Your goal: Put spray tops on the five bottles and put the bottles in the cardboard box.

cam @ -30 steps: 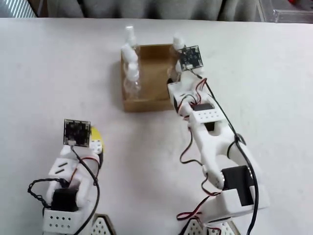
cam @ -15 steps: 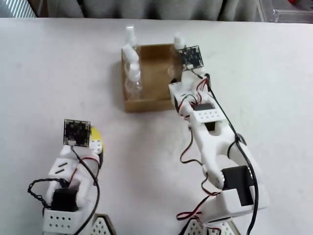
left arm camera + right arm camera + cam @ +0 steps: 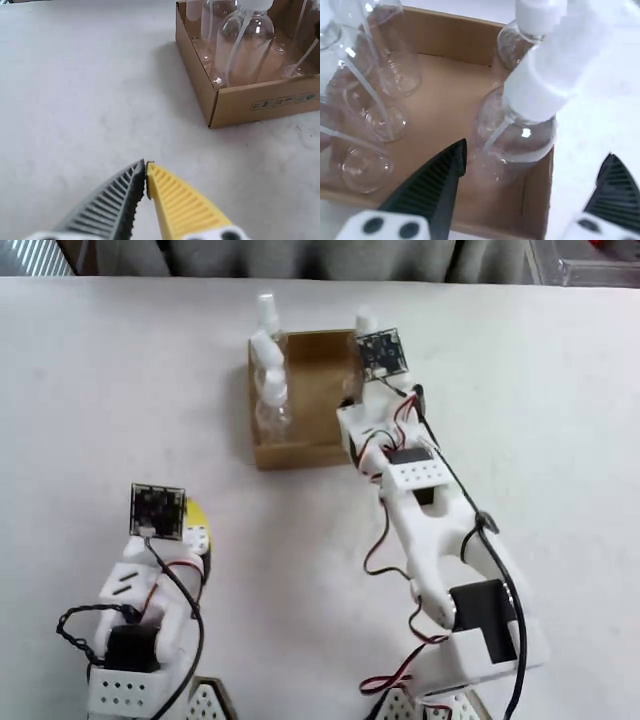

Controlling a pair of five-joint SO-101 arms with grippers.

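Cardboard box (image 3: 310, 445): on the worktop (image 3: 120, 370), close to its far edge and about midway along it.
Row of bottles (image 3: 268, 380): three stand upright along the box's left wall, each with a spray top on.
Corner bottle (image 3: 517, 137): inside the box at its near right corner, with a white spray top (image 3: 545, 75) fitted.
Far bottle (image 3: 517, 42): just behind the corner bottle, by the box's far right corner.
Right fingers (image 3: 437, 187): released and spread wide over the box's right side. One finger is on each side of the corner bottle, and they are not closed on it.
Left fingers (image 3: 180, 205): clenched tip to tip on nothing, over bare worktop toward the near left corner, well apart from the box.
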